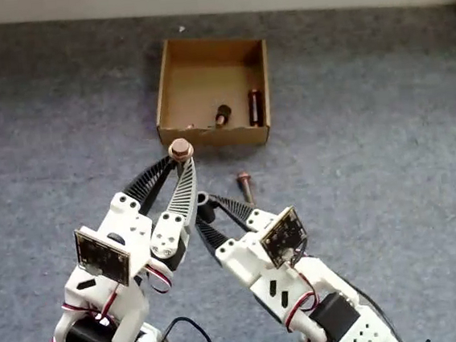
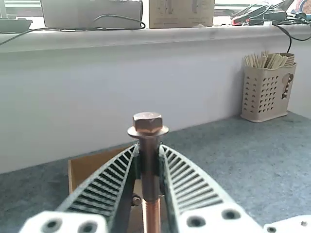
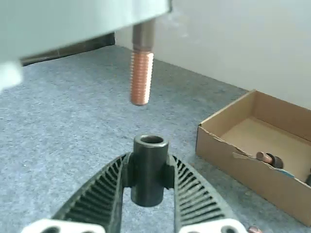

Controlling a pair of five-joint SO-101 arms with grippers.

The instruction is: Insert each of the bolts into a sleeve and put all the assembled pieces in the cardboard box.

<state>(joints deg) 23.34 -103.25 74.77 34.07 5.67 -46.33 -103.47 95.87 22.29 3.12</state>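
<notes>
My left gripper (image 2: 148,151) clamped an upright bolt (image 2: 147,124), my right gripper (image 3: 148,164) held a sleeve (image 3: 148,187) below its threaded tip, cardboard box (image 1: 212,135) near.

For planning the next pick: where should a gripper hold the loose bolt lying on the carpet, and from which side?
Probably the shank, near its middle, from above. The loose bolt lies flat on the carpet, so only its upper side is free. Grip across the thin shank, leaving the wider head, seemingly at the end nearer the box, outside.
</notes>
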